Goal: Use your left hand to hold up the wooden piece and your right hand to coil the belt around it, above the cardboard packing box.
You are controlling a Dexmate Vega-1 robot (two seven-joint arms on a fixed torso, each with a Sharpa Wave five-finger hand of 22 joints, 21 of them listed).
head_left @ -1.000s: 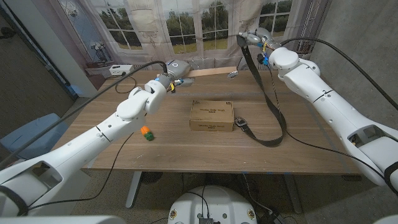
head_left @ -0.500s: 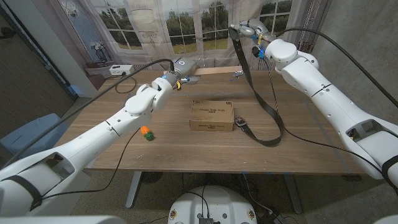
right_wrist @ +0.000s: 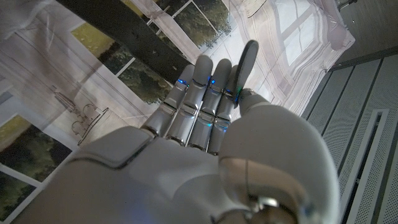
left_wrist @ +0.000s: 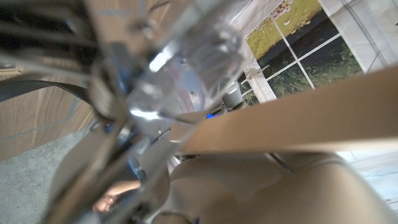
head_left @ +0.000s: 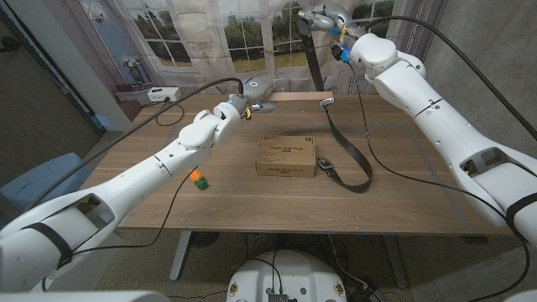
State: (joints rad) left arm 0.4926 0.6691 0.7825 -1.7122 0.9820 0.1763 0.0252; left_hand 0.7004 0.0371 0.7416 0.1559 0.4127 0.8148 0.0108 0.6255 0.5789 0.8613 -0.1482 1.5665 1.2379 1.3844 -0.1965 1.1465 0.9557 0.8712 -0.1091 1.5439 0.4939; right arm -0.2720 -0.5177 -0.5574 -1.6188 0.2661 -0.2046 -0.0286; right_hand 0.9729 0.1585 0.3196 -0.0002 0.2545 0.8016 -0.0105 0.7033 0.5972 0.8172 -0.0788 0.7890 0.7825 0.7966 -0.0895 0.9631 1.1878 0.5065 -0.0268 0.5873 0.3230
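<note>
The box [head_left: 285,156] sits mid-table [head_left: 419,210], with the belt [head_left: 348,155] looping to its right.

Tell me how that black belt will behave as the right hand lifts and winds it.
The belt is probably floppy: it hangs from the right hand and sags into a loop on the table. Its buckle end by the cardboard box would likely drag or swing. It looks light, so lifting should be easy.
</note>
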